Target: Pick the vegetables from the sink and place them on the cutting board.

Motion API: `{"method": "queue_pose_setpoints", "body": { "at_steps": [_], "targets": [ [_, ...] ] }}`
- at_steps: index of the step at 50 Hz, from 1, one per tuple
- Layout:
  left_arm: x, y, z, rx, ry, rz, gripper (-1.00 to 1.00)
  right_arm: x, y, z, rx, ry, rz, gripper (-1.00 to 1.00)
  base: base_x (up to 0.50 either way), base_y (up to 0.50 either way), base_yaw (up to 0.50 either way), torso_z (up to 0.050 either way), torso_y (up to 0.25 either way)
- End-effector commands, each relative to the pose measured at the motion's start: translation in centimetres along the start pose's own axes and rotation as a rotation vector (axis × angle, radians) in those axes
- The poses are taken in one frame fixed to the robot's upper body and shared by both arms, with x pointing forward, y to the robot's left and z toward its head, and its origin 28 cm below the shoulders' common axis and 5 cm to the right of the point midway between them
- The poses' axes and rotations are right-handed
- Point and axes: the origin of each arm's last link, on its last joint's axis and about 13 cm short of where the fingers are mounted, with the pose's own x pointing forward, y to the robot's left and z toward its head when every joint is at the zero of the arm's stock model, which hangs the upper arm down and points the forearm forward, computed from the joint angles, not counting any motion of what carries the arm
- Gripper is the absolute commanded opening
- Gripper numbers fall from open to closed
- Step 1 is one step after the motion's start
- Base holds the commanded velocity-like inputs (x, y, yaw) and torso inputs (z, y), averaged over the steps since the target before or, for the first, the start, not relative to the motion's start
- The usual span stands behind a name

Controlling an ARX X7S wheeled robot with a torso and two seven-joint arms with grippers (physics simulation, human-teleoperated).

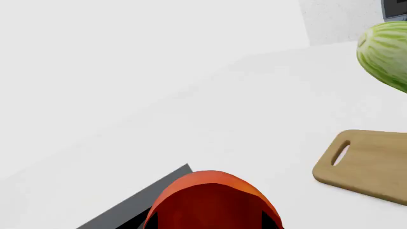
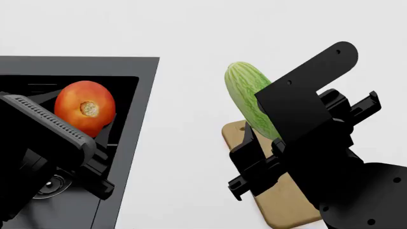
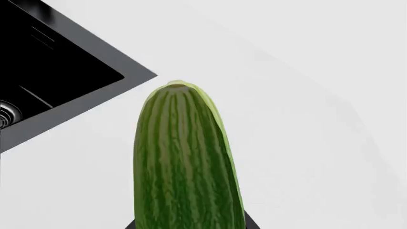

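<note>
Left wrist, tomato [image 1: 213, 200]: filling the 6 o'clock edge, sitting between my left gripper's dark fingers, so I'm clamping it.
Left wrist, sink [image 1: 137, 202]: grey rim corner peeking out just beside the tomato.
Left wrist, cutting board [image 1: 369, 164]: lying flat on the white counter [image 1: 210, 105] at 4 o'clock, handle slot at its left end.
Left wrist, cucumber [image 1: 385, 55]: hanging at 2 o'clock, well above the board.
Head, left gripper [image 2: 76, 126]: I'm holding the tomato [image 2: 85, 108] over the sink [image 2: 143, 109] basin at 9 o'clock.
Head, right gripper [image 2: 270, 136]: I'm gripping the cucumber [image 2: 245, 95], tilted, above the board's [image 2: 286, 202] far end.
Right wrist, cucumber [image 3: 184, 162]: pointing to 12 o'clock out of my closed fingers.
Right wrist, sink [image 3: 89, 93]: at 10 o'clock, steel drain at the 9 o'clock edge.
</note>
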Motion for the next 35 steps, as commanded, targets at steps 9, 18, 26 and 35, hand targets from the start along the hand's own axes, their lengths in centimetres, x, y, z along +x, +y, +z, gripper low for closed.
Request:
{"method": "queue_pose_setpoints", "body": {
  "at_steps": [9, 18, 26, 35],
  "targets": [
    [-0.05, 0.19, 0.39, -0.017, -0.011, 0.025, -1.00, 0.08, -0.46, 0.53, -0.028, -0.022, -0.021, -1.00, 0.04, -0.50, 0.00, 0.000, 0.001],
    [0.10, 0.17, 0.35, -0.016, -0.009, 0.027, -1.00, 0.17, -0.37, 0.16, -0.023, -0.023, -0.017, -1.00, 0.04, -0.50, 0.00, 0.002, 0.000],
    [0.08, 0.20, 0.29, -0.031, -0.013, 0.030, -1.00, 0.26, -0.40, 0.14, -0.013, -0.036, -0.021, -1.00, 0.07, -0.40, 0.00, 0.000, 0.001],
    [0.02, 0.41, 0.38, -0.036, -0.010, 0.029, -1.00, 0.43, -0.32, 0.00, -0.022, -0.041, -0.031, -1.00, 0.39, 0.00, 0.00, 0.000, 0.001]
  ]
}}
